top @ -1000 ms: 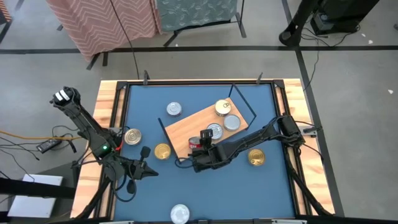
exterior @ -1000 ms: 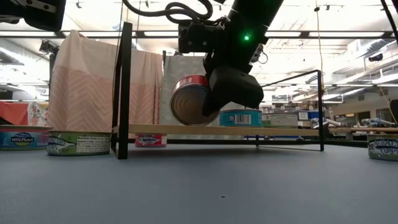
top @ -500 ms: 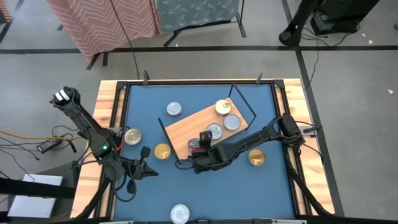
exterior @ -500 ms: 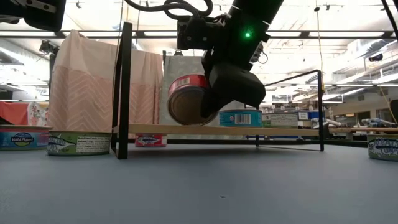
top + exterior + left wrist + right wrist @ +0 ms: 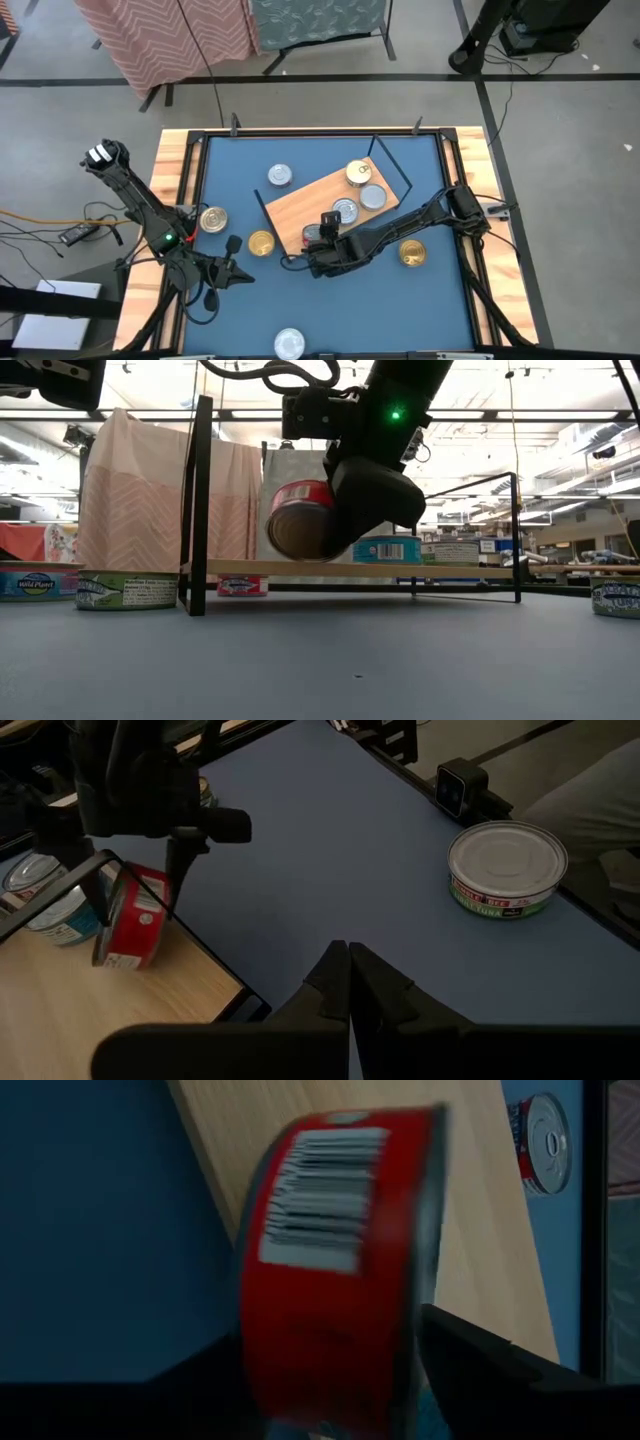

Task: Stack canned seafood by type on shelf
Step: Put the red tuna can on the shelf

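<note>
A red-sided tin (image 5: pixel 314 231) of the canned seafood stands on edge at the near end of the shelf (image 5: pixel 295 205), a light-wood board with black wire end frames. Its lower rim (image 5: pixel 118 958) sits on the board, and it tilts. My right gripper (image 5: pixel 320 242) is open, one finger on each side of the tin's flat faces (image 5: pixel 330 1280). Three more tins (image 5: pixel 357 172) lie flat on the board. My left gripper (image 5: pixel 347 982) is shut and holds nothing, well above the table's near left. My right gripper comes at the red tin slanting down from the table's near right, one finger (image 5: pixel 480 1365) beside each flat face. A thin gap shows along that finger. Whether the other finger touches the tin, I cannot tell.
Loose tins lie flat on the blue table: silver at the far left (image 5: pixel 279 176), two gold ones left of the shelf (image 5: pixel 212 219) (image 5: pixel 260 243), a gold one at the right (image 5: pixel 411 253), a silver one at the near edge (image 5: pixel 289 343). A wooden rim (image 5: pixel 172 180) bounds the table.
My right gripper has turned slightly at the wrist while staying over the shelf's near end. The red tin between its fingers has shifted a little toward the table's left and tipped slightly. My left arm has kept still.
</note>
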